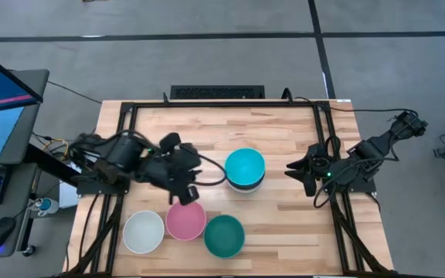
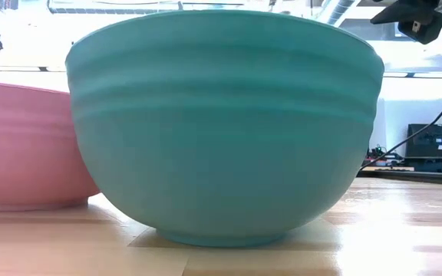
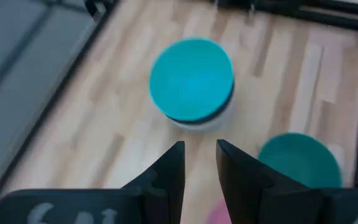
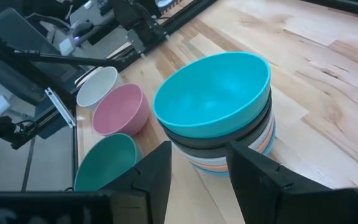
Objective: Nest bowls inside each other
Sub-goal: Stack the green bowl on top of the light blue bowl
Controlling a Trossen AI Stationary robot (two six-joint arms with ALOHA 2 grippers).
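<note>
The left gripper (image 1: pixel 185 194) hung open and empty above the pink bowl (image 1: pixel 185 221), beside the cyan-topped stack (image 1: pixel 245 170) at mid-table. It needed to straddle the pink rim squarely. The right gripper (image 1: pixel 293 169) waited open.

Bare table (image 1: pixel 284 127) lies behind the stacked bowls (image 1: pixel 245 169); pink bowl (image 1: pixel 185 221) and teal bowl (image 1: pixel 224 235) crowd the front.

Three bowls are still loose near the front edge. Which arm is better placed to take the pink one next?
Probably the left. Its claw hovers high above the pink bowl, while the right claw waits beyond the stack.
</note>
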